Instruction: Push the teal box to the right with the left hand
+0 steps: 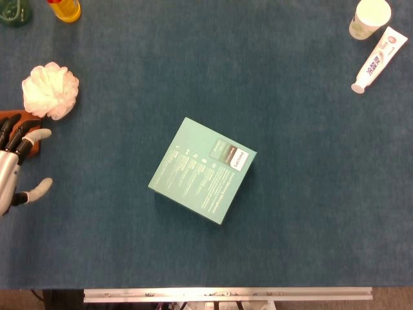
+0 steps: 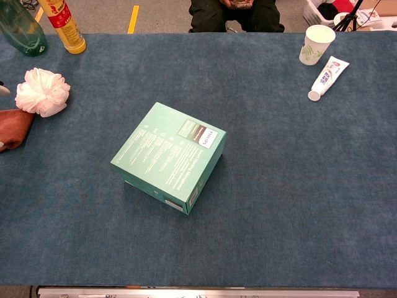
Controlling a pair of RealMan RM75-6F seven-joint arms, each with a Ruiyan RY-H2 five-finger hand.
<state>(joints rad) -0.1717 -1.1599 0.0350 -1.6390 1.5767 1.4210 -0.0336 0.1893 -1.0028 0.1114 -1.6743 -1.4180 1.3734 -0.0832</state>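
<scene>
The teal box (image 1: 202,171) lies flat near the middle of the blue table, turned at an angle, with white print and a dark label on top. The chest view shows the same box (image 2: 169,156). My left hand (image 1: 18,166) shows only at the far left edge of the head view, well left of the box and apart from it. Its fingers are spread and it holds nothing. My right hand is not seen in either view.
A white bath pouf (image 1: 50,90) and a brown cloth (image 2: 13,127) sit at the left. A yellow bottle (image 2: 62,25) and a green bottle (image 2: 22,28) stand at the back left. A paper cup (image 1: 370,18) and a toothpaste tube (image 1: 379,59) lie at the back right.
</scene>
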